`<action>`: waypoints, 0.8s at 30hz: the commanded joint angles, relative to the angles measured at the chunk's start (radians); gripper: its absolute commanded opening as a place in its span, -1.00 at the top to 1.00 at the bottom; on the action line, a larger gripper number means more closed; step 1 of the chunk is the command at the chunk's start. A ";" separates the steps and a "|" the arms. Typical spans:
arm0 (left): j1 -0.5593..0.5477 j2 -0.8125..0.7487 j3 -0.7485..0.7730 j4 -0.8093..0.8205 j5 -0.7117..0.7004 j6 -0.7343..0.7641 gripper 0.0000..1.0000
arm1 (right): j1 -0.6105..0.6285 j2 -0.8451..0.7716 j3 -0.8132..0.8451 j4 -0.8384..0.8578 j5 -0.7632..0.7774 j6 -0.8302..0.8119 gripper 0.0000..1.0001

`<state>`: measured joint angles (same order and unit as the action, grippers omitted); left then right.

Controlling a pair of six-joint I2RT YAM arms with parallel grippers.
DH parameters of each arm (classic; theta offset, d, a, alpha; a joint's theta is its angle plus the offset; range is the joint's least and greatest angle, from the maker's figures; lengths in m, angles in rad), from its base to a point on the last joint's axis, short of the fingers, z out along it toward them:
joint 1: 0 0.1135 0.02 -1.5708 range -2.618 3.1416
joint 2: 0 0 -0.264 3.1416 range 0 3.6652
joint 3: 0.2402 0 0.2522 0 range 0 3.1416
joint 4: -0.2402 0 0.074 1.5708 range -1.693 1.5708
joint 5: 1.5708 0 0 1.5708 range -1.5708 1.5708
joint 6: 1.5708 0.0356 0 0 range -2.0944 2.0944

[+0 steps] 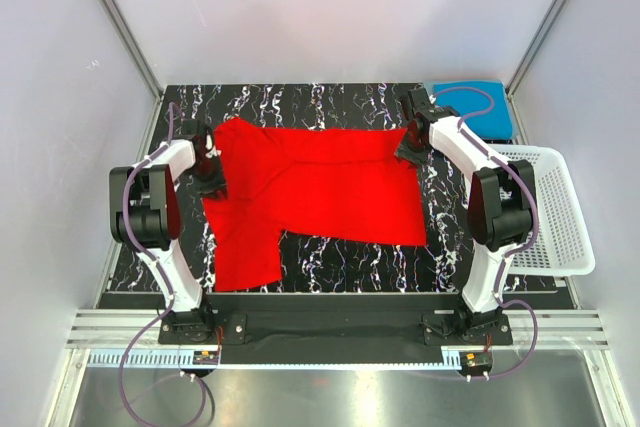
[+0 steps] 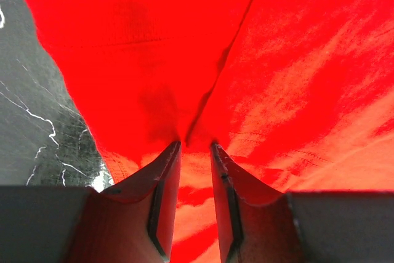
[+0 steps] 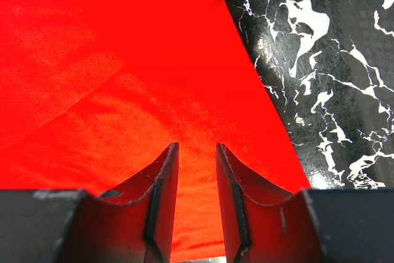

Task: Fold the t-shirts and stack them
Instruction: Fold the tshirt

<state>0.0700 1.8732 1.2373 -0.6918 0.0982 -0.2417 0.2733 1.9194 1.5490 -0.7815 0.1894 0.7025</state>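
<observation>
Black marbled surface [image 1: 340, 259]; red shirt [image 1: 320, 182] spread ahead of both hands. Left hand [image 2: 195, 145] narrow, pinching a pucker. Right hand [image 3: 197, 146] narrow, grip unclear. An uneven hold risks slipping and a skewed fold.

This looks like a robotics lab, a closed test cell and not a home. Plain white panels [image 1: 330, 7] stand beyond the fingers [image 2: 163, 214] and on both sides of them, joined by bare aluminium profiles [image 1: 120, 22]. Under the fingers is a table [image 1: 340, 265] with a black marble pattern. Behind them, two arms [image 1: 160, 217] are bolted to a black base bar [image 1: 330, 322] on slotted metal rails [image 1: 110, 327], with purple cables [image 1: 130, 387] hanging loose.
</observation>
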 commanded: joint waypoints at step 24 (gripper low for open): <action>0.010 -0.002 0.085 0.021 0.026 -0.001 0.43 | 0.001 0.004 0.045 0.011 0.004 0.017 0.25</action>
<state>0.0734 1.8812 1.2770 -0.6865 0.1196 -0.2405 0.2733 1.9240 1.5814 -0.7822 0.1909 0.7048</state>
